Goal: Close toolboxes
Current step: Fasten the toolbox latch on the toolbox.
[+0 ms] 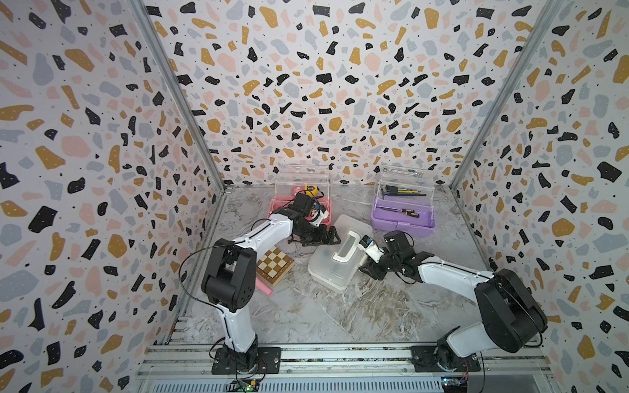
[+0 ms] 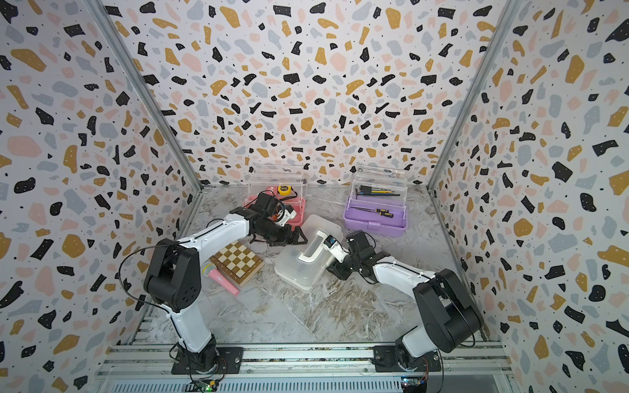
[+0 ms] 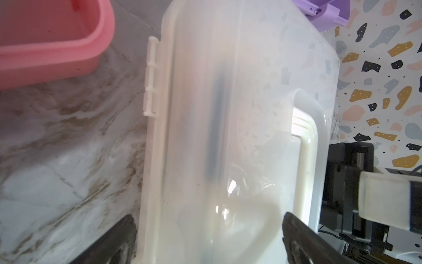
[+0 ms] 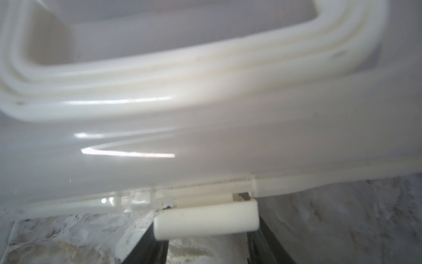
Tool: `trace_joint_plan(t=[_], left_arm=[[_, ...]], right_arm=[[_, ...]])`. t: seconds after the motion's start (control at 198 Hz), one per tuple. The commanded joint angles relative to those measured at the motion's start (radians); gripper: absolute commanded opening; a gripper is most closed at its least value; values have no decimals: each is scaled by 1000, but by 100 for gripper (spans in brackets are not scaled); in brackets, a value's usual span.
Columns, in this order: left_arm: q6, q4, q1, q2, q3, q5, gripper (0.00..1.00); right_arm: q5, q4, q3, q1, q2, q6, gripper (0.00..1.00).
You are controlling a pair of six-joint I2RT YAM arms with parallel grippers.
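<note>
Facing the white toolbox (image 1: pixel 326 268), your left tool (image 1: pixel 332 237) gapes wide and empty over its hinge edge (image 3: pixel 150 75). Your right tool (image 4: pixel 206 246) sits half-open at its latch (image 4: pixel 205 222); whether it grips, you cannot tell.

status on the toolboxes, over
Left gripper open over the white toolbox. Right gripper at its latch, grip unclear. Lid down; pink toolbox and purple toolbox lids up. Nothing in the way.

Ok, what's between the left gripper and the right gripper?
The white toolbox lies between the left gripper and the right gripper, lid down; nothing else is in that stretch. Both top views show it.
</note>
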Motion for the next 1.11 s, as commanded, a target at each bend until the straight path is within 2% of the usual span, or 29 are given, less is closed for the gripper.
trace_joint_plan(t=[0.0, 0.217, 0.646, 1.106], left_arm=[[5, -18, -14, 2, 4, -17, 97], [12, -4, -21, 11, -28, -19, 93], [10, 19, -33, 20, -55, -11, 92], [10, 25, -34, 39, -60, -8, 92]], right_arm=[[-39, -82, 71, 6, -22, 23, 27], [-38, -119, 121, 17, 2, 10, 27], [-42, -181, 254, 37, 84, -26, 24], [0, -219, 266, 56, 24, -54, 18]])
